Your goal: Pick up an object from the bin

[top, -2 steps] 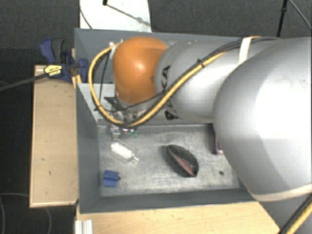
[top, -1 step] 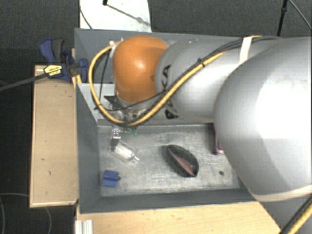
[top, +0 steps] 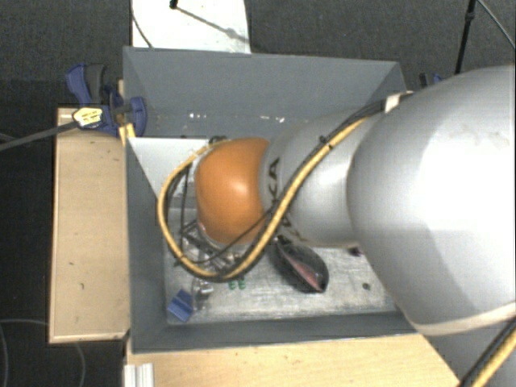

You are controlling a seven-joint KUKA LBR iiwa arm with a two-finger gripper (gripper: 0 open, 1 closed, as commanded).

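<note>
Down in the near left corner of the bin [top: 147,240] lies a small blue block [top: 179,305]. It looks light and hard; I would pinch its flat sides. The jaws hang just beside it, under the orange cover [top: 230,188]; apart or together, I cannot tell. The big arm [top: 419,208] leans in low from the right.

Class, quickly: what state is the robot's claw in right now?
Claw: cannot be told; it is down in the bin's lower-left part, under the orange wrist cover, beside a small blue object.
</note>
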